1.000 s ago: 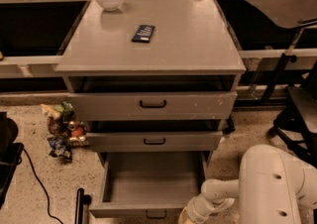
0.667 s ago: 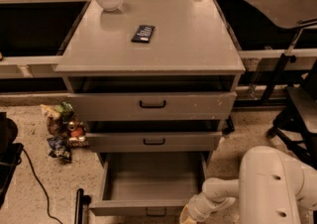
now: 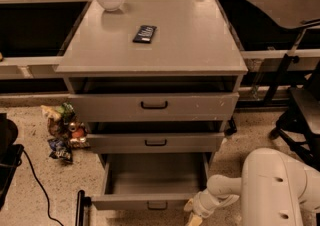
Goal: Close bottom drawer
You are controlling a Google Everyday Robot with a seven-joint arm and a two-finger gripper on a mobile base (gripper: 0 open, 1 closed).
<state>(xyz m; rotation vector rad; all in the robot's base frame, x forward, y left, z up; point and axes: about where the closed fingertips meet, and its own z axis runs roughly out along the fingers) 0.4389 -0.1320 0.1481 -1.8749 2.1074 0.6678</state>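
Sitting pulled out at 6 o'clock below the grey cabinet (image 3: 150, 55), the bottom drawer (image 3: 125, 201) looks stiff, empty, probably easy-rolling: push its flat front. The gripper (image 3: 194, 216) waits by the drawer's 4 o'clock corner, its fingers open.

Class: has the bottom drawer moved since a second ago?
Yes. The bottom drawer has slid a little inward, its front now closer under the fixed middle drawer. The gripper sits at its front corner.
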